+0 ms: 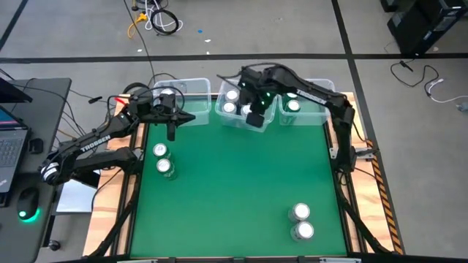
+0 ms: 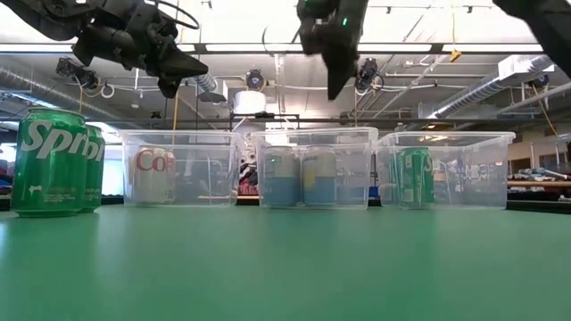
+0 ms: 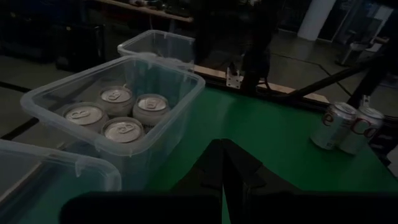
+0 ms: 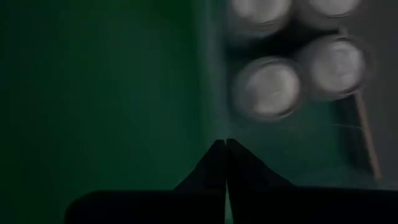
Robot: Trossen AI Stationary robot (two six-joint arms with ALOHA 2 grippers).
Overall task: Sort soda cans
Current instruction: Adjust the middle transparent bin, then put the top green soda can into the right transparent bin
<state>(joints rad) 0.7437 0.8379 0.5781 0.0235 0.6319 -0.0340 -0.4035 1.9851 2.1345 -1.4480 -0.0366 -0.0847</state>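
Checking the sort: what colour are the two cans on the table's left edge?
Green, with white Sprite lettering; the two cans show best in the low view.

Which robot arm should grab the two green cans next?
The left arm, probably. Its gripper hangs just behind the green cans on its own side; the right gripper is over the middle bin, farther away.

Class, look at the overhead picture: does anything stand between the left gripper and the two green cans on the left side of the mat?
Nothing visible does. The left gripper, shut, hangs just beyond the two green cans, with only bare green mat between them.
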